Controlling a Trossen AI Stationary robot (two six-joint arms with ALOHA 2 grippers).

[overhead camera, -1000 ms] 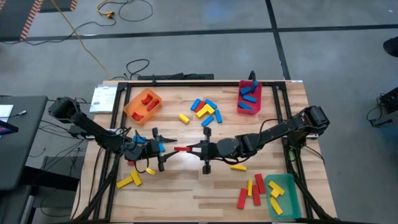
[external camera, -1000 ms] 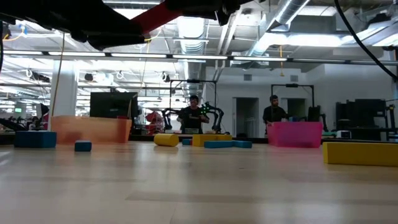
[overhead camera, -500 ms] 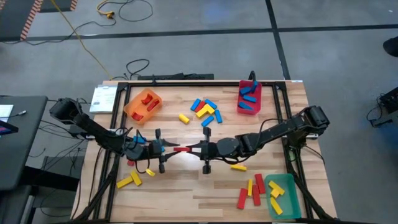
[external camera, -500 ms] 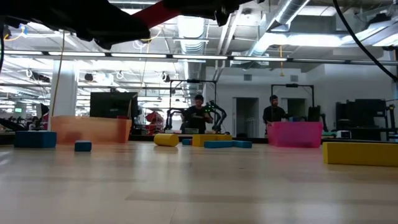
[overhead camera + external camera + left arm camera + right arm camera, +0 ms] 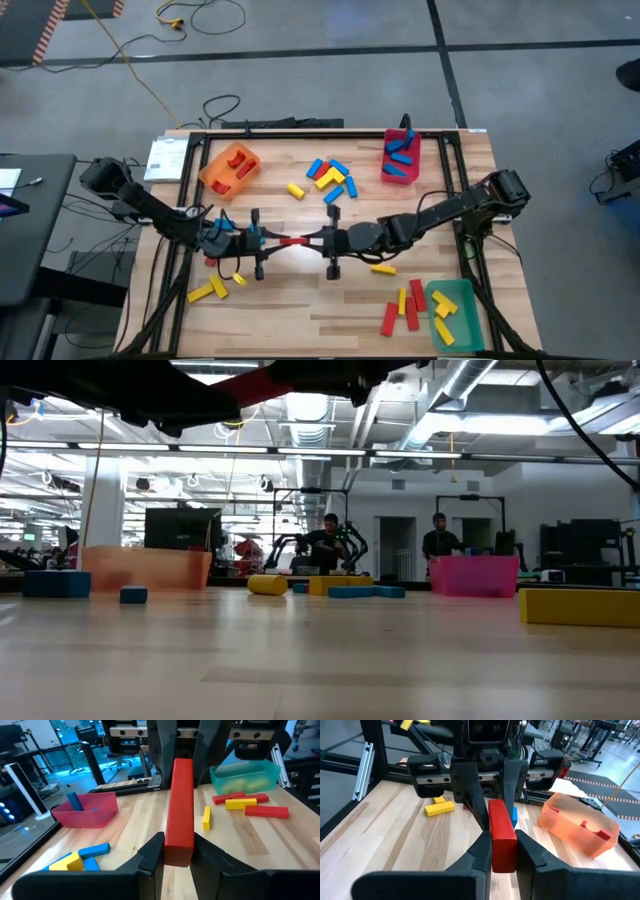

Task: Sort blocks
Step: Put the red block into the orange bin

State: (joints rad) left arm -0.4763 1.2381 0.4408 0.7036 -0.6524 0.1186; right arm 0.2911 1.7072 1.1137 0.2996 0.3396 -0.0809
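Closing in since a second ago, the left gripper [image 5: 268, 240] has brought its jaws from spread apart to pinched on the near end of the red block [image 5: 292, 240], which the right gripper [image 5: 316, 240] holds by its other end. Both sets of jaws now clamp the same block, lifted above the middle of the wooden worktop [image 5: 300, 300], with the two grippers facing each other end to end.

From the left wrist, the red block [image 5: 179, 810] runs straight ahead between that arm's dark fingers [image 5: 151, 854], and the right arm's fingers grip its far end. From the right wrist the same red block [image 5: 501, 836] sits squeezed between that arm's fingers [image 5: 481, 851], with the left arm's jaws closed on it beyond.

Beyond the right gripper's side lie three red blocks [image 5: 403, 306] and a yellow block [image 5: 383, 268], next to the green bin [image 5: 458, 312] that holds yellow pieces. Behind the left gripper, two yellow blocks [image 5: 208, 290] rest near the worktop's front edge. Ahead of both pairs of jaws, toward the far edge, a mixed cluster of blue and yellow blocks [image 5: 328, 175] lies between the orange bin [image 5: 229, 168], which has red pieces in it, and the red bin [image 5: 400, 157], which has blue ones.

In the low view, the joined grippers and the red block [image 5: 262, 382] hang at the top of the picture, above the worktop.
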